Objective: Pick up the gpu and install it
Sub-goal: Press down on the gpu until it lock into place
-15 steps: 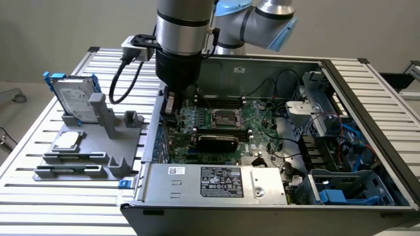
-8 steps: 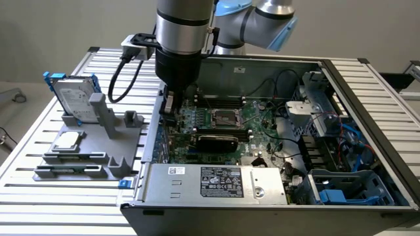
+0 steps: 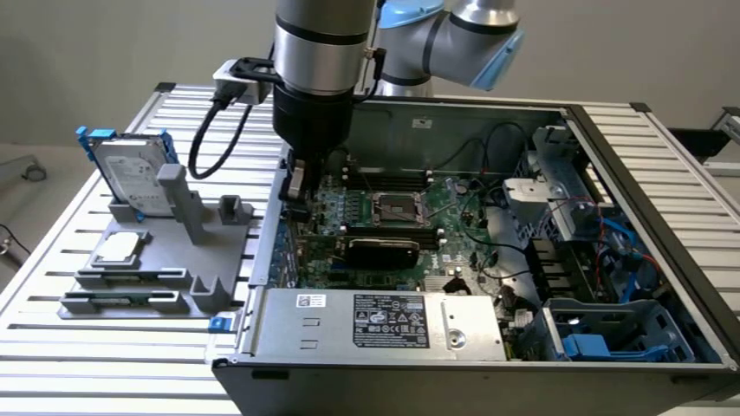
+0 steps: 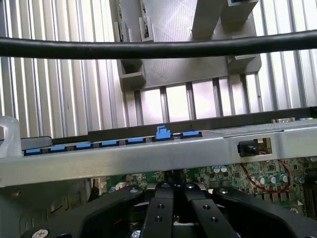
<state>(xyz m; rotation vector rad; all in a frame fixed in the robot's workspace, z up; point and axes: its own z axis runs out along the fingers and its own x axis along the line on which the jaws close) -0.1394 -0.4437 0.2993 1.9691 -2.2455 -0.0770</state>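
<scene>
**GPU Seating Inside the Chassis**

The gpu (image 3: 382, 251) is sitting across the motherboard (image 3: 399, 217), below the CPU socket (image 3: 393, 206). The gripper (image 3: 295, 195), fingers together, is hovering beside the chassis wall (image 4: 148, 158). Installation appears nearly finished; confirming full seating is required.

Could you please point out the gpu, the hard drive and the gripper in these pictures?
gpu (image 3: 382, 251), exterior view, on its black cooler face.
hard drive (image 3: 130, 173), exterior view, on its silver face.
gripper (image 4: 174, 191), wrist view, where its shut black fingers meet.
</scene>
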